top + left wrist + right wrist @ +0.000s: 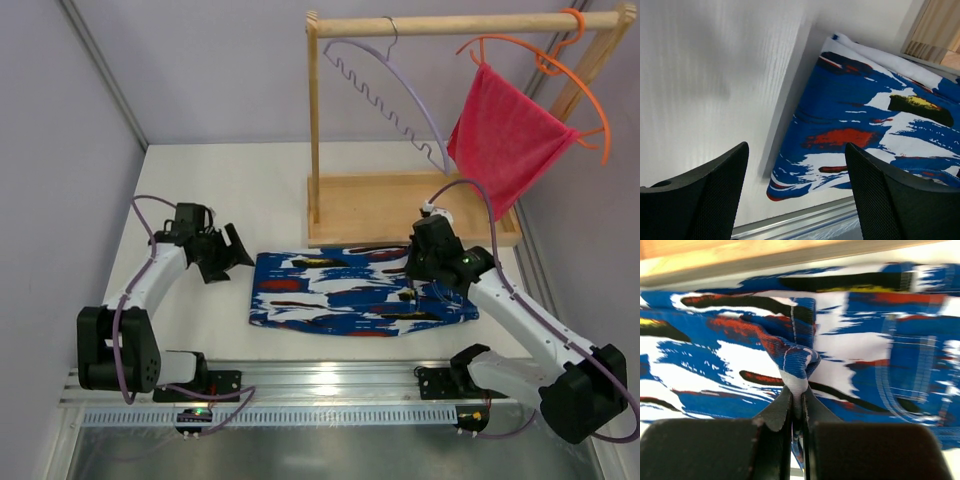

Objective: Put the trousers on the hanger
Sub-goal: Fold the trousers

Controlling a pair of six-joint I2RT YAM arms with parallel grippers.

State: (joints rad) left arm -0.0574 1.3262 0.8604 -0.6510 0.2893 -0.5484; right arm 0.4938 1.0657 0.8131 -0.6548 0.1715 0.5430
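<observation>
Grasping step: the right pincer (pixel 796 404) pinches a fold of the trousers (pixel 330 292) on the counter (pixel 200 180). The left pincer (pixel 795 155) gapes empty beside their edge. Next they need lifting to the hanger (pixel 392 98) beyond and above.

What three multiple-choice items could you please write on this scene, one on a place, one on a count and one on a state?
1. Where do the trousers lie?
A. Flat on the table, in front of the wooden rack
B. Draped over the top bar
C. On a shelf

2. How many hangers hang on the rail?
A. One
B. Two
C. Three

3. What is the right end effector doing?
A. Standing open over bare table
B. Shut on a pinched fold of the trousers
C. Shut on a hook

Answers:
1. A, the top view shows them spread flat between the arms.
2. B, a pale hanger and an orange hanger.
3. B, the right wrist view shows fabric bunched between the closed fingers.
</observation>
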